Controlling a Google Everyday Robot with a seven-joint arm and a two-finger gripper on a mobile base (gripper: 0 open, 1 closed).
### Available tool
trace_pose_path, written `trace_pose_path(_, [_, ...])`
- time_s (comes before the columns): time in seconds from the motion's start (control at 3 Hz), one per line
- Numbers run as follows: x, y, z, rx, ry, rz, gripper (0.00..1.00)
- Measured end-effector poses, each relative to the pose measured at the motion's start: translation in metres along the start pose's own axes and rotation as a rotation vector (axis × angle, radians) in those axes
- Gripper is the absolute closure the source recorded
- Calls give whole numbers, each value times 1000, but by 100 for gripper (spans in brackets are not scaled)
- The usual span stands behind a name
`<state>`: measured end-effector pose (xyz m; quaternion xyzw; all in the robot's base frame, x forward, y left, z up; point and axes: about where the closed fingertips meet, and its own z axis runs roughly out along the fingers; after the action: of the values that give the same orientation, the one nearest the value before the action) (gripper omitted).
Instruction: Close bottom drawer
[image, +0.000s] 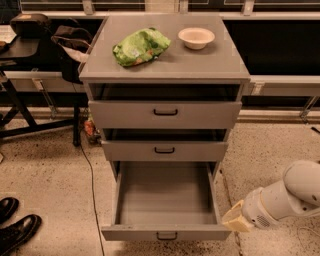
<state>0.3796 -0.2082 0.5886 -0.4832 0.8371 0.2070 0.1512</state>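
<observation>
Bottom drawer (165, 200) out frontward; tool (235, 220) R corner.

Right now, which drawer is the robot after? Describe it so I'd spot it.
Find the grey cabinet with a green bag and a bowl on top. Of its three drawers it is the bottom drawer, with the pincer beside its front corner. Unlike the top drawer and middle drawer, barely ajar, it is pulled far out, showing a bare tray.
</observation>
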Motion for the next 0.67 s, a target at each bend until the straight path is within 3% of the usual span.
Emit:
trace_pose_path(0.33, [8,0,24,-77,-53,-11,100])
trace_pose_path(0.67, [8,0,24,-77,-53,-11,100])
